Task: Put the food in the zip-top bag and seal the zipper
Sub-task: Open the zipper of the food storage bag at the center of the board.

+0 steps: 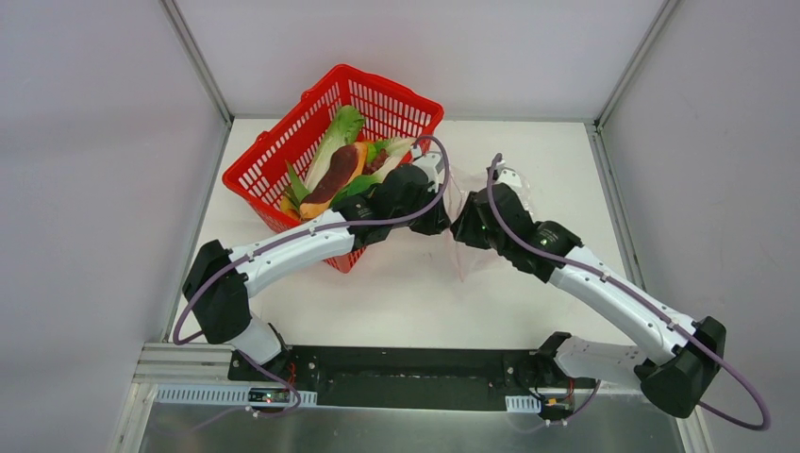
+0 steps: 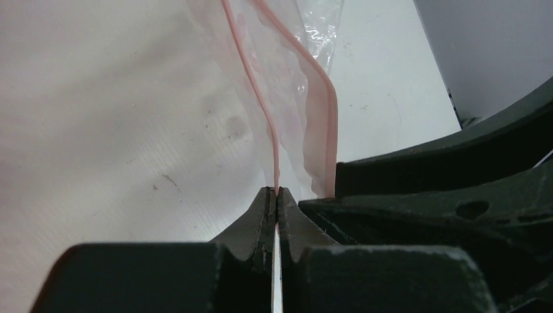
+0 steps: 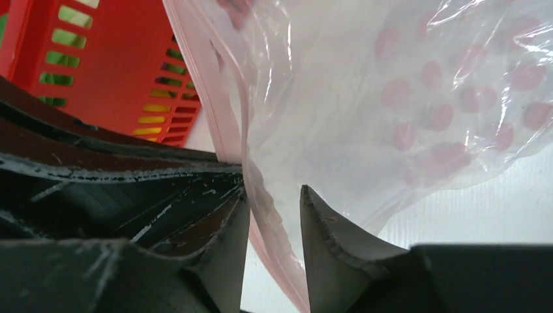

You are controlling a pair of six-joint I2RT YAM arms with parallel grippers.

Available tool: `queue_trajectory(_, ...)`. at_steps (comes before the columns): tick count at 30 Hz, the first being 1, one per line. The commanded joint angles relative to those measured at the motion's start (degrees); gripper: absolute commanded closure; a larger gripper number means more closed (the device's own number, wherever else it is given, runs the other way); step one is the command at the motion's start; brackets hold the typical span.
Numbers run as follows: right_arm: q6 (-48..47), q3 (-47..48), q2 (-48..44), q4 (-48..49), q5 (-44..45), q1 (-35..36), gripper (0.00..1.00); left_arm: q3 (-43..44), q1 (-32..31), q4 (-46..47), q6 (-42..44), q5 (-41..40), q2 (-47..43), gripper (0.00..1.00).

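The clear zip-top bag (image 1: 517,189) with pinkish-red dots hangs crumpled between my two grippers, right of the basket. My left gripper (image 2: 275,193) is shut on the pink zipper (image 2: 251,85) strip; in the top view the left gripper (image 1: 439,222) sits just left of the bag. My right gripper (image 3: 274,195) is open, with the zipper (image 3: 225,117) edge and the bag (image 3: 391,98) passing between its fingers; in the top view the right gripper (image 1: 464,226) faces the left one. The food lies in the red basket: bun with sausage (image 1: 335,177), bok choy (image 1: 338,132), green leaves (image 1: 382,151).
The red mesh basket (image 1: 274,151) stands at the back left, close to my left arm, and also shows in the right wrist view (image 3: 124,65). White walls with metal corner posts enclose the table on three sides.
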Motion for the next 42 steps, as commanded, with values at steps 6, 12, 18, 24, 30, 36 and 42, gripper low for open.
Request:
queue_trajectory(6, -3.6, -1.7, -1.1, 8.5, 6.4, 0.0, 0.67, 0.9, -0.1, 2.2, -0.1, 3.4, -2.5, 1.0)
queue_trajectory(12, -7.6, -2.1, -1.2, 11.0, 8.5, 0.0, 0.91, 0.3, -0.2, 1.6, 0.3, 3.1, -3.6, 1.0)
queue_trajectory(18, -9.6, -4.2, -6.4, 8.8, 12.3, -0.1, 1.0, 1.7, 0.7, -4.3, 3.2, -2.2, -4.3, 1.0)
queue_trajectory(24, -11.9, -2.1, -12.7, 2.6, 22.6, -0.1, 1.0, 1.7, 4.7, -10.1, 5.2, -6.5, -5.3, 1.0)
queue_trajectory(30, -14.0, 5.5, -10.3, -6.5, 19.5, -0.1, 1.0, 5.4, 5.2, -12.5, 8.3, -4.1, -3.9, 1.0)
queue_trajectory(36, -10.1, 8.3, -4.9, -7.6, 12.7, -0.2, 1.0, 9.4, 5.3, -11.7, 9.6, 2.3, -0.7, 0.85)
queue_trajectory(42, -9.4, 10.1, 0.3, -6.3, 11.3, -0.6, 1.0, 11.3, 5.3, -11.9, 10.3, 3.9, -0.2, 0.62)
